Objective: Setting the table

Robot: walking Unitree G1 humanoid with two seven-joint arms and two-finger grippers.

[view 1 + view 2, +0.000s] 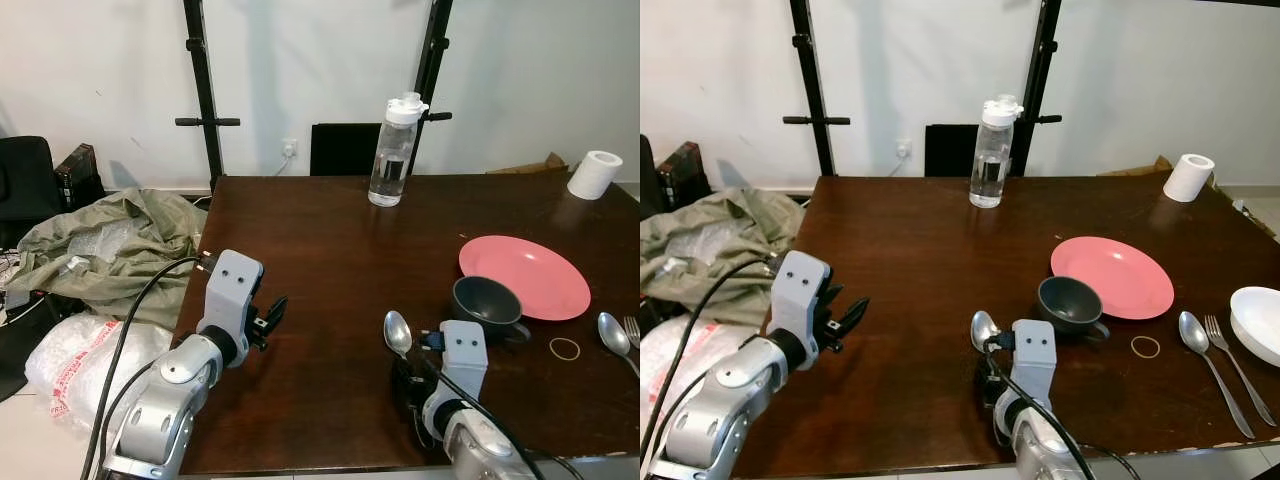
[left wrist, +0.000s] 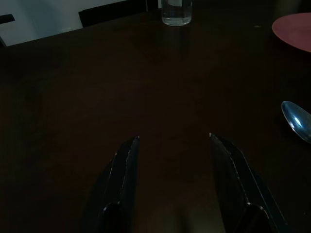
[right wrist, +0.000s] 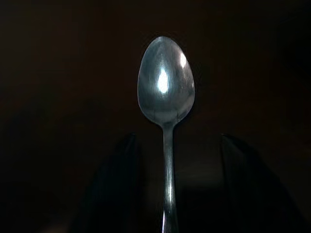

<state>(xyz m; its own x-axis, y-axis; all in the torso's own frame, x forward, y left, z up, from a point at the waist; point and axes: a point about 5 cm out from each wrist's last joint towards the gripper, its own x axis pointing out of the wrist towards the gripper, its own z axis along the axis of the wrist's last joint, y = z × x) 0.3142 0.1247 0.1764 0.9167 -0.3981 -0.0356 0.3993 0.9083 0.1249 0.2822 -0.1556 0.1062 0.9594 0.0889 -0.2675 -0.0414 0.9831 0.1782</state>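
Right gripper point(image 3: 175, 194), fingers apart, straddles spoon point(image 3: 166, 87) handle; left gripper point(image 2: 172, 145) spread above table point(image 1: 320, 250). No legible writing.

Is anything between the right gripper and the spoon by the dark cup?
Nothing visible. The spoon lies on the table with its handle running between the right gripper's spread fingers; the cup sits off to the right.

On the dark wooden table point(image 1: 920, 260), a grey cup point(image 1: 1068, 303) sat left of the pink plate point(image 1: 1115, 275) (touching), a clear water bottle point(image 1: 990, 155) far behind.
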